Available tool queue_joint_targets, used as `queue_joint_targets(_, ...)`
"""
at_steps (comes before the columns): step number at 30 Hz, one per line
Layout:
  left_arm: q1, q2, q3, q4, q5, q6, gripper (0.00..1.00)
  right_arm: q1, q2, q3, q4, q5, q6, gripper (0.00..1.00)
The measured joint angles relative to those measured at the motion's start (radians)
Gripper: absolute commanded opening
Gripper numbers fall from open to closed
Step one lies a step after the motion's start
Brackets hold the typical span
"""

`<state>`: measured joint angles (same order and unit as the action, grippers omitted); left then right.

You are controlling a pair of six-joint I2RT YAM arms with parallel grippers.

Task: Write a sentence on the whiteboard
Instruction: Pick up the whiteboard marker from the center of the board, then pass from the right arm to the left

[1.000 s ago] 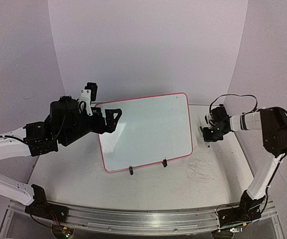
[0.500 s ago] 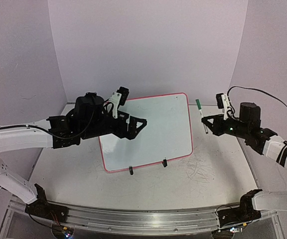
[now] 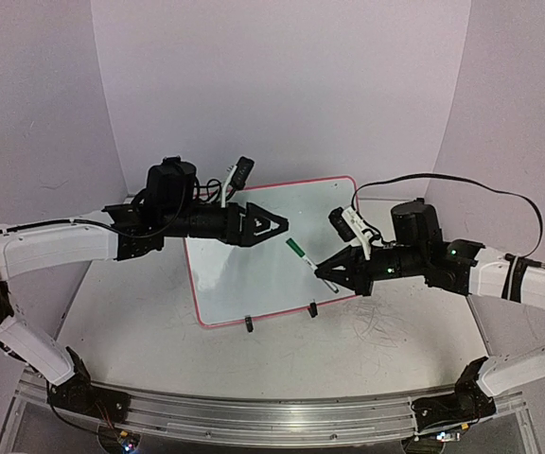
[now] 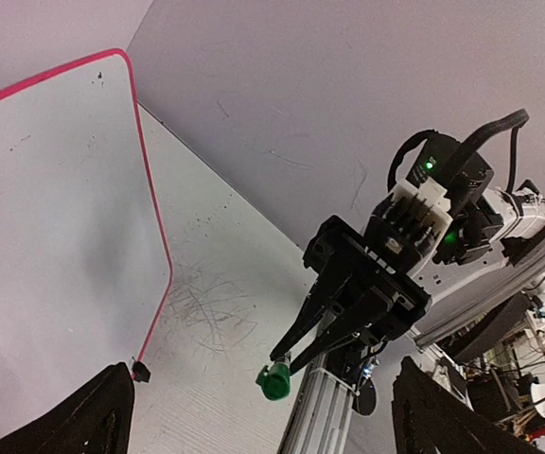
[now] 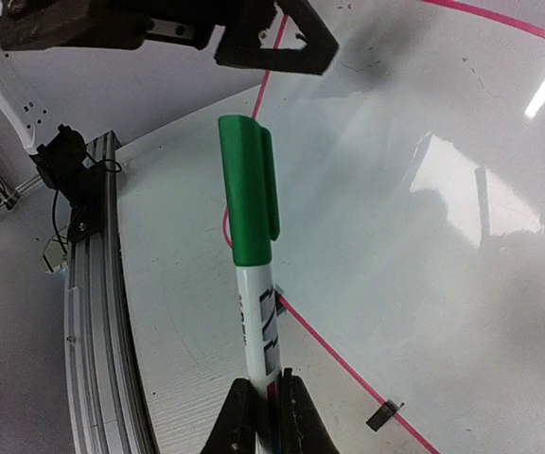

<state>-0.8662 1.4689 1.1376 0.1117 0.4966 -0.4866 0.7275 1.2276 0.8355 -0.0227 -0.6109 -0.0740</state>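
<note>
The whiteboard (image 3: 239, 279), red-pink framed, leans on the table; no sentence shows on its white surface (image 5: 424, 189). A white pen with a green cap (image 3: 304, 256) hangs over the board's right half, capped end pointing up and left. My right gripper (image 3: 328, 273) is shut on the pen's lower barrel (image 5: 256, 293). My left gripper (image 3: 281, 228) hovers open above the board, its fingers spread wide, a short way up and left of the cap. In the left wrist view the green cap end (image 4: 274, 383) faces the camera between my own wide fingers (image 4: 97, 416).
Two black clip feet (image 3: 249, 324) (image 3: 313, 309) hold the board's near edge. Old scribble marks (image 3: 381, 322) cover the table right of the board. The metal rail (image 3: 254, 411) runs along the near edge. Purple walls close in behind and at both sides.
My right arm swung in from the table's right side to above the board, carrying the pen. My left gripper reached rightward across the board toward the pen's cap, staying open.
</note>
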Motion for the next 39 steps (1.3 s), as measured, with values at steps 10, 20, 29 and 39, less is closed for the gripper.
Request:
queue_joint_targets(10,0.002,0.106,0.005,0.012,0.218,-0.099,0.57,0.051,0.027,0.041,0.0,0.022,-0.034,0.0)
queue_joint_targets(20,0.002,0.125,0.019,0.011,0.236,-0.118,0.25,0.078,0.048,0.051,-0.028,0.053,-0.042,0.0)
queue_joint_targets(29,0.004,0.125,0.021,0.006,0.22,-0.112,0.0,0.088,0.048,0.061,-0.04,0.087,-0.039,0.24)
queue_joint_targets(39,0.004,-0.009,-0.019,-0.008,0.008,-0.023,0.0,0.096,0.048,0.068,0.039,0.451,0.228,0.98)
